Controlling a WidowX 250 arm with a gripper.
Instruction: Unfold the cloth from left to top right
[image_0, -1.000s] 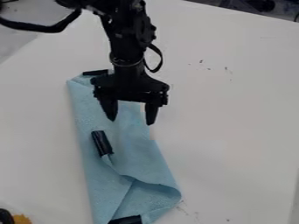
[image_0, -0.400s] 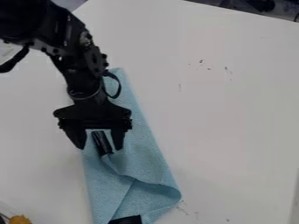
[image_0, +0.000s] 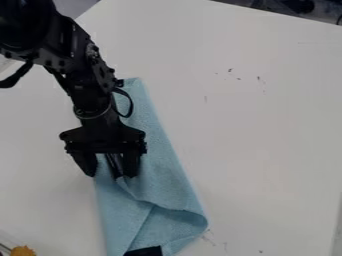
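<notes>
lying folded beneath the claw: a soft blue cloth

the blue cloth (image_0: 160, 165) is running in a long folded strip down the left half of the view, its narrow top corner pointing up and its lower part reaching the bottom edge. it is looking light and limp, so it should be bending easily, giving no stiffness to push against, and perhaps dragging its under layer along. a loose flap is curling over near the bottom right of the strip. a dark tab (image_0: 115, 167) is sitting on the flap's corner, and that is seeming the best place for taking hold: firmer than bare fabric, though possibly smooth enough for slipping. a second black tab (image_0: 143, 251) is lying at the bottom edge.

the claw (image_0: 111, 175) is hanging over the cloth, released, its two fingers standing apart on either side of the upper tab; whether they are touching it, one cannot tell.

outward from there, the pale surface (image_0: 267, 150) is stretching around the cloth, small dark specks (image_0: 230, 70) marking it. something orange (image_0: 24, 251) is showing at the lower left, and dark clutter (image_0: 294, 5) is sitting beyond the far edge.
</notes>
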